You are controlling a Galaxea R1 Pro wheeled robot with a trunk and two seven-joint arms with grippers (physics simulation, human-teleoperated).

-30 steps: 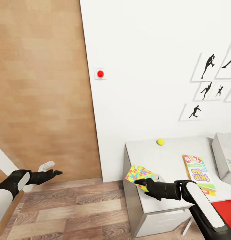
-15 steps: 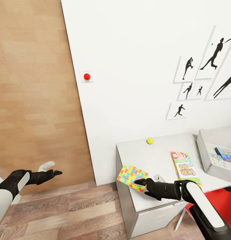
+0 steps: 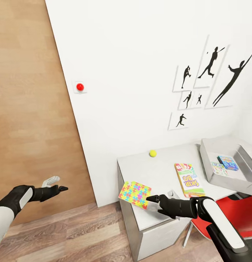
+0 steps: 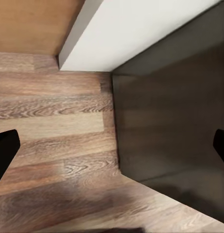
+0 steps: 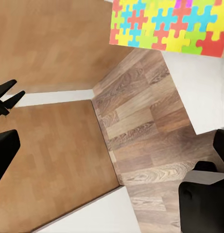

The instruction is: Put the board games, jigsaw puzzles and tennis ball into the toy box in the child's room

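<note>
A jigsaw puzzle (image 3: 135,194) lies at the left front corner of the table (image 3: 162,171), overhanging its edge; it also shows in the right wrist view (image 5: 170,26). My right gripper (image 3: 158,196) is open just beside it, one fingertip close to its near edge and nothing between the fingers. The tennis ball (image 3: 152,153) rests by the wall. The SKIP-BO board game (image 3: 188,179) lies mid-table. The toy box (image 3: 209,171) stands at the table's right end, with a blue box (image 3: 228,162) and a flat printed piece (image 3: 219,168) inside. Off to the left, my left gripper (image 3: 55,183) hangs open over the floor.
A red chair (image 3: 242,213) stands under the table's right part. A wooden door (image 3: 27,109) fills the left side, and a red button (image 3: 79,87) is on the white wall. The left wrist view looks down on plank floor (image 4: 53,136) beside a dark cabinet (image 4: 175,121).
The head view has swung to the right, bringing the toy box and more wall pictures into sight. The puzzle keeps its place on the table, while both arms have moved along with the view.
</note>
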